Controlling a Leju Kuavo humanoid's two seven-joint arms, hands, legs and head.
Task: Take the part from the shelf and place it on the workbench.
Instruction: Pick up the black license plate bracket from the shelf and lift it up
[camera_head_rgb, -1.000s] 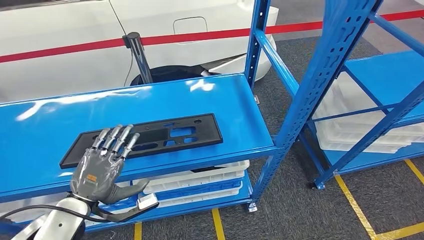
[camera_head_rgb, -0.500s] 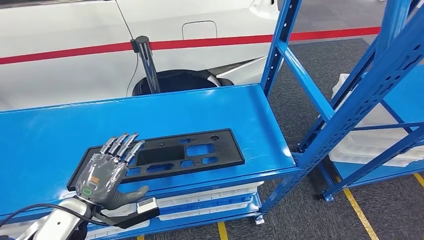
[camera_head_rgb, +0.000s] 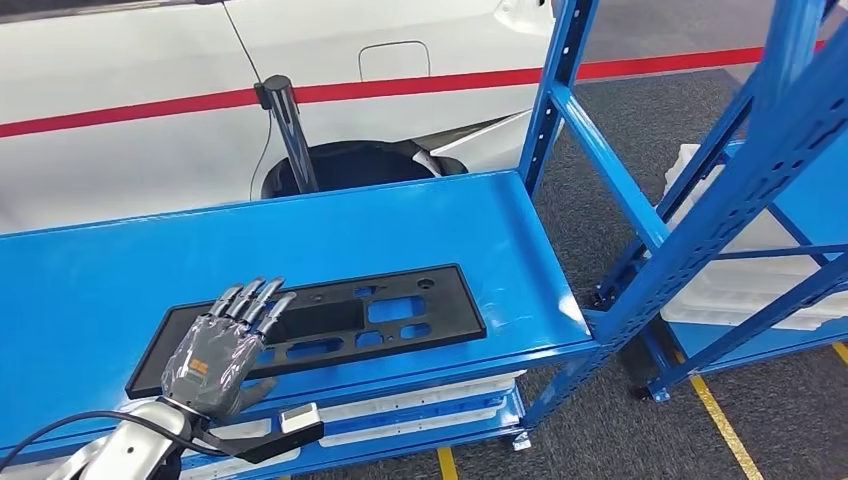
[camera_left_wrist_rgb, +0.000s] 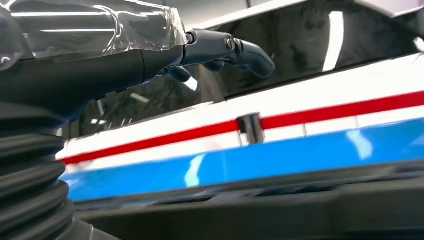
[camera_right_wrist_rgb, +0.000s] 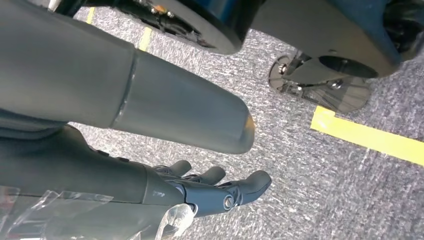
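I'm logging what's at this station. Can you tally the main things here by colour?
Black: 1, the flat part lying on the shelf
Blue: 2, that shelf and the rack to its right
White: 2, the car behind and the trays in the rack
Total: 5

One black part (camera_head_rgb: 330, 325), two hands (left (camera_head_rgb: 215, 350), right (camera_right_wrist_rgb: 210, 192)) — two blue shelves (camera_head_rgb: 480, 215).

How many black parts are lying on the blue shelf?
1. The black part lies flat near the front edge of the blue shelf, with the left hand over its left end. Lower levels are partly hidden.
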